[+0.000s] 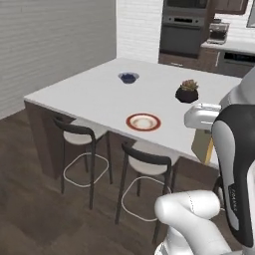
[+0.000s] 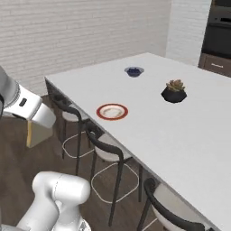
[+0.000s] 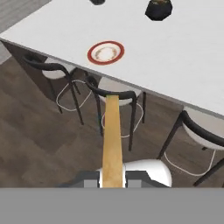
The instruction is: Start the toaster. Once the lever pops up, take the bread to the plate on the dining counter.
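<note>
The gripper (image 3: pixel 113 178) is clamped on the bread (image 3: pixel 112 140), which the hand view shows edge-on as a thin golden-brown strip running up from between the 2 fingertips. In the left base view the slice (image 1: pixel 201 147) hangs below the white hand, at the near edge of the dining counter (image 1: pixel 99 97); in the right base view the slice (image 2: pixel 38 133) hangs over the dark wood floor (image 2: pixel 18 171), well short of the counter's near edge and apart from it.

The plate (image 1: pixel 143 122) lies flat on the dining counter, close to the near edge and with bare white surface all around it. Past it, well apart, stand a dark pot with a small plant (image 1: pixel 187 92) and, farther off, a small bowl of blue berries (image 1: pixel 128 77).

Below the near edge, 2 stools (image 1: pixel 84 137) with curved black backs are tucked partly under the counter, and a 3rd stool (image 2: pixel 173 205) shows in the right base view. In the hand view the tip of the slice overlaps the back of the middle stool (image 3: pixel 114 94), directly below the plate (image 3: pixel 105 52). The floor in front of the stools is open.
</note>
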